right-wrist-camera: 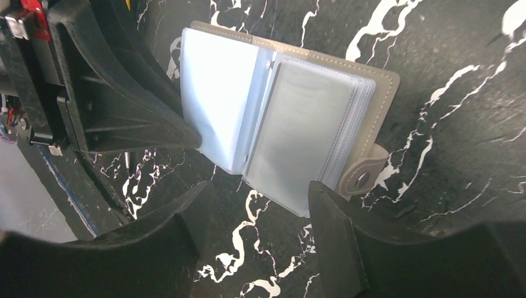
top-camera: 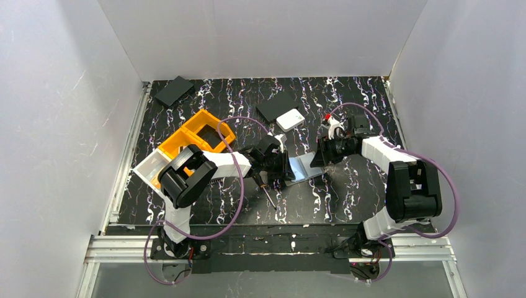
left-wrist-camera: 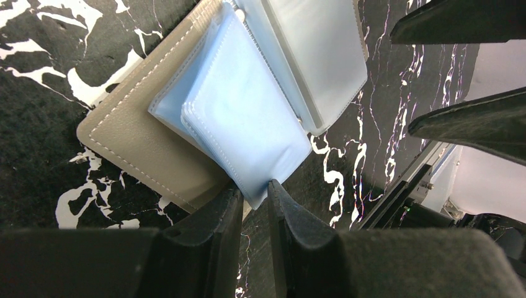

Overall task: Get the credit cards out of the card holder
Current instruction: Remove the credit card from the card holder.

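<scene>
Left gripper (left-wrist-camera: pixel 255 202): nipped almost shut on the near corner of the pale blue plastic sleeves (left-wrist-camera: pixel 248 124), which fan out of the open card holder (left-wrist-camera: pixel 142 143) at 12 o'clock from the fingertips. Long axis of the sleeves: 11 to 5 o'clock in the left wrist view. Right gripper (right-wrist-camera: pixel 260 198): gaping, holding nothing, straddling the greyish pages' lower edge, snap tab (right-wrist-camera: pixel 363 174) at 3 o'clock. Probably calls for a left-arm pull toward 5 o'clock, along that axis.

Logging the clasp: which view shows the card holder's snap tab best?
Right wrist: the snap tab sticks out plainly from the open card holder. Left wrist leaves it out; top external is too coarse.
</scene>
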`<state>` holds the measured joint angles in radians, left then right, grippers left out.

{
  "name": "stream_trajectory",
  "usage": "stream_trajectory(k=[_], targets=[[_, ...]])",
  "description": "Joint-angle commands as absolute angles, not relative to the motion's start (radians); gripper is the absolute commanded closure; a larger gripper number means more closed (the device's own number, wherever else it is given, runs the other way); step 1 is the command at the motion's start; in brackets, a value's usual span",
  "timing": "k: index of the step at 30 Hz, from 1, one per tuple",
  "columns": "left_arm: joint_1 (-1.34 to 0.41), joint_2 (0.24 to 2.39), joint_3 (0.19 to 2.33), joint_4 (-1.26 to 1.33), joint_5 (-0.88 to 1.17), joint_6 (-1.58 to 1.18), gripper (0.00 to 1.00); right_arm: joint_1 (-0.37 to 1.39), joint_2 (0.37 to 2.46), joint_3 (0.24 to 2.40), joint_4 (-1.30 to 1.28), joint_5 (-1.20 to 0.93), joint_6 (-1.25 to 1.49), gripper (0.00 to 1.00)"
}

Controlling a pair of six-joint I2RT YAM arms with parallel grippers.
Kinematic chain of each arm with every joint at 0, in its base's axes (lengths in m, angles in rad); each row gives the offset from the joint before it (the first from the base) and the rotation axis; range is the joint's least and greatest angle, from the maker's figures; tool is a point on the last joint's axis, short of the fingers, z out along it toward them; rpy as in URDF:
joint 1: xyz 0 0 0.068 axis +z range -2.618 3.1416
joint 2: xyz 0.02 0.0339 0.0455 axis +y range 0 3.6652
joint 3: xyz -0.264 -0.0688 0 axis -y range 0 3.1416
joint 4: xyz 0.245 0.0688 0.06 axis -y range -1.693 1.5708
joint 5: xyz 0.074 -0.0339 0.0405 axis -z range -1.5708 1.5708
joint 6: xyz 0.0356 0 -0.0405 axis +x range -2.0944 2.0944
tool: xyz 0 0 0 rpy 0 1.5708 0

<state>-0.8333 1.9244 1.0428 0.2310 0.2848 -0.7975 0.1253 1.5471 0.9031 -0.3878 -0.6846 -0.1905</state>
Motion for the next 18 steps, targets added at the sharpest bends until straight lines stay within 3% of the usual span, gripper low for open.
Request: stream_trajectory(k=[1, 18], targets=[[-0.841, 1.948, 1.033, 0.181, 0.272, -0.791, 0.80, 0.123, 1.583, 0.895, -0.402, -0.723, -0.197, 0.34], [-0.841, 1.956, 1.041, 0.180, 0.282, -0.796, 0.80, 0.123, 1.614, 0.897, -0.401, -0.663, -0.188, 0.33]])
